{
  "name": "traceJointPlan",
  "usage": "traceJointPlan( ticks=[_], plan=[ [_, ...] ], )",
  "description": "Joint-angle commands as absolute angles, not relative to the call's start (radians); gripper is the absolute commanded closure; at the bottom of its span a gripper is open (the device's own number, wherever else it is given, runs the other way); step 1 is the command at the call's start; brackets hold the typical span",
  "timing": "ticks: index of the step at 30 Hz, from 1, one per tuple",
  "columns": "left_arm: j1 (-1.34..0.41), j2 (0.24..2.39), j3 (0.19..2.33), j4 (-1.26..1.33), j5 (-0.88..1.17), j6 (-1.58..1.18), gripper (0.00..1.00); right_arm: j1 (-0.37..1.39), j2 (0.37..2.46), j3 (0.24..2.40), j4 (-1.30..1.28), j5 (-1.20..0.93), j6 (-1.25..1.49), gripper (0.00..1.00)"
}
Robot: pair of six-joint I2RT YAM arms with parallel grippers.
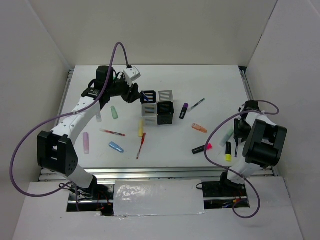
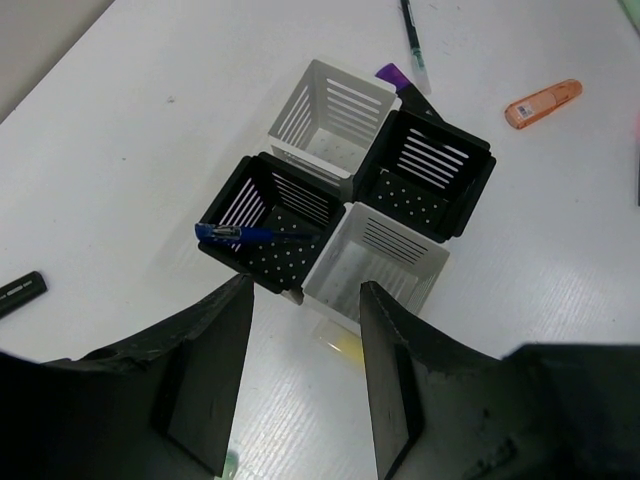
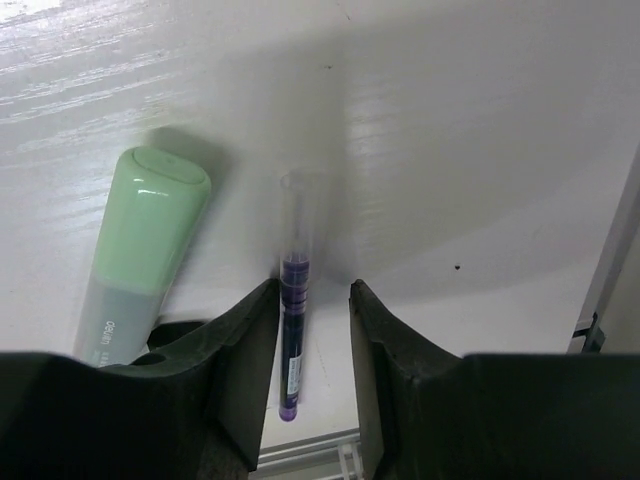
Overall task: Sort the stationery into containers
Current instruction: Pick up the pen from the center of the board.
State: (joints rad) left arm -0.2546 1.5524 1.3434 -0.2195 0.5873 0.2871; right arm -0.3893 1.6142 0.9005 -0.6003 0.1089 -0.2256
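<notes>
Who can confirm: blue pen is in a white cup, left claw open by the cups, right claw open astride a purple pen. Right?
One thing is off. The blue pen is in a black cup, not a white one; the left wrist view shows it. The rest holds: left claw open by the cups, right claw open astride a purple pen.

The cup block (image 1: 157,107) stands mid-tabletop (image 1: 215,80). A pen (image 1: 147,95) rests in its far-left cup. A thin pen (image 1: 141,145) lies before the block and a stubby marker (image 1: 114,112) to its left. A highlighter (image 1: 184,110) lies just beside its right, a second marker (image 1: 199,128) farther right.
</notes>
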Motion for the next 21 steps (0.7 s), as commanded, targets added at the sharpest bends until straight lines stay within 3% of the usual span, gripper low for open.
traceJointPlan(
  ticks=[1, 12, 18, 21],
  plan=[
    [-0.238, 1.536, 1.333, -0.167, 0.624, 0.301, 0.41, -0.400, 1.664, 0.955, -0.652, 0.086, -0.225, 0.60],
    [-0.187, 1.517, 1.302, -0.114, 0.664, 0.245, 0.41, -0.411, 1.779, 1.063, -0.761, 0.052, -0.238, 0.78],
    [-0.163, 1.483, 1.264, -0.091, 0.683, 0.235, 0.40, -0.390, 1.761, 1.048, -0.761, 0.041, -0.235, 1.00],
    [-0.152, 1.460, 1.247, -0.084, 0.687, 0.233, 0.40, -0.376, 1.707, 1.048, -0.772, 0.020, -0.233, 1.00]
  ],
)
